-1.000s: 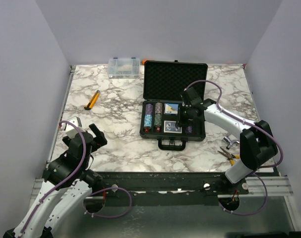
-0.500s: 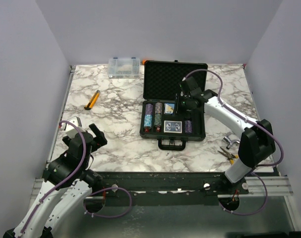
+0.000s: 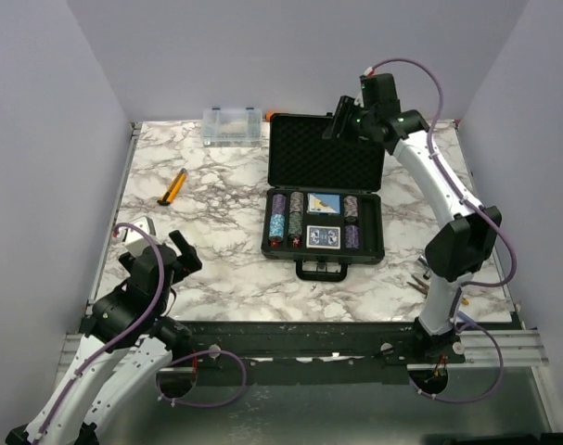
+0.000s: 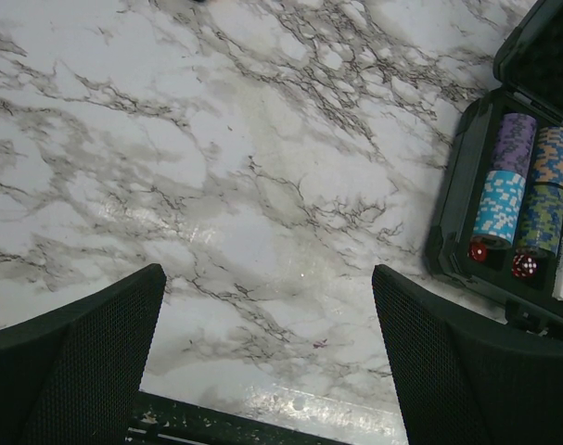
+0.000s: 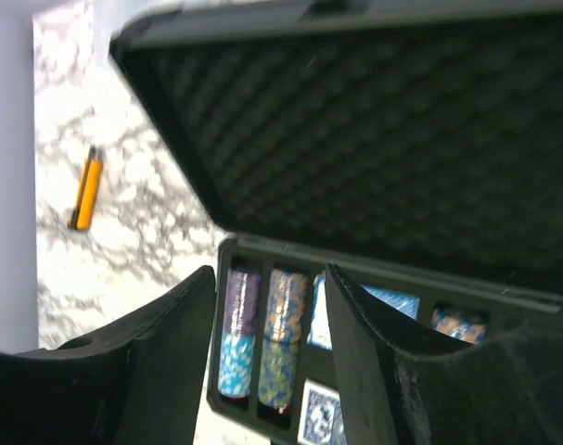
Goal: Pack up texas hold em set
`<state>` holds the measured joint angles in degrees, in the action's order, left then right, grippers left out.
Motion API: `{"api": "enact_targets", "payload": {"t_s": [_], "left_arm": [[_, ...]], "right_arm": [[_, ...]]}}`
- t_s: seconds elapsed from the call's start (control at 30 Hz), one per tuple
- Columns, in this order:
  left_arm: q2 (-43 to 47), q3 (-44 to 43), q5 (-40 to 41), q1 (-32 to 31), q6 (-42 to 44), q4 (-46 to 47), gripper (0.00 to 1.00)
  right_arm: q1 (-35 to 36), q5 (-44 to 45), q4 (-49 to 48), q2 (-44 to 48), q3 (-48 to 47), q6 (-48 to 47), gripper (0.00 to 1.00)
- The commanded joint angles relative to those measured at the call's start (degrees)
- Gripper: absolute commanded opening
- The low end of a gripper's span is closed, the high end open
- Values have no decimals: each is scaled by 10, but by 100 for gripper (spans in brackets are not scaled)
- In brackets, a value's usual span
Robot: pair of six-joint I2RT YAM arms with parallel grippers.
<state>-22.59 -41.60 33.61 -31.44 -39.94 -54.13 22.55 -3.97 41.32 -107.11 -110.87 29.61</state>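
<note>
The black case lies open mid-table, its foam-lined lid point(image 3: 326, 153) tilted back behind the slotted tray point(image 3: 372, 232). The tray holds chip stacks point(image 3: 279, 215), two blue-white card decks point(image 3: 324, 236) and red dice point(image 3: 275, 243). My right gripper point(image 3: 340, 118) is open and empty, raised by the lid's top edge. In the right wrist view my right gripper point(image 5: 270, 273) looks down on the lid foam point(image 5: 402, 139) and the chip stacks point(image 5: 236, 334). My left gripper point(image 3: 159, 243) is open and empty over bare table at the near left. My left gripper point(image 4: 267, 273) sees the case point(image 4: 453, 209), chips point(image 4: 504, 181) and dice point(image 4: 524, 267) at right.
A small clear plastic organizer box point(image 3: 232, 123) stands at the back, left of the lid. An orange-handled tool point(image 3: 173, 187) lies on the left, also in the right wrist view point(image 5: 86, 188). Pliers point(image 3: 428, 287) lie near the front right. Walls close in both sides and the back.
My right gripper has lifted off the tray and moved up and back to the lid's top edge. The left arm has not moved.
</note>
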Motion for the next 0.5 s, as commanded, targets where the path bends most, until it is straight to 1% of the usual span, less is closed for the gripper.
{"api": "enact_targets", "payload": {"t_s": [0.0, 0.1, 0.3, 0.47], "left_arm": [[-4, -3, -15, 4, 11, 6, 92], [-6, -3, -16, 5, 12, 6, 92], [-7, -2, -16, 5, 10, 6, 92], [-14, -3, -21, 5, 10, 7, 92]], "right_arm": [[-72, -69, 17, -41, -64, 30, 54], [-123, -113, 0, -63, -88, 58, 53], [-203, -167, -18, -111, -133, 92, 51], [-266, -206, -55, -144, -134, 133, 45]]}}
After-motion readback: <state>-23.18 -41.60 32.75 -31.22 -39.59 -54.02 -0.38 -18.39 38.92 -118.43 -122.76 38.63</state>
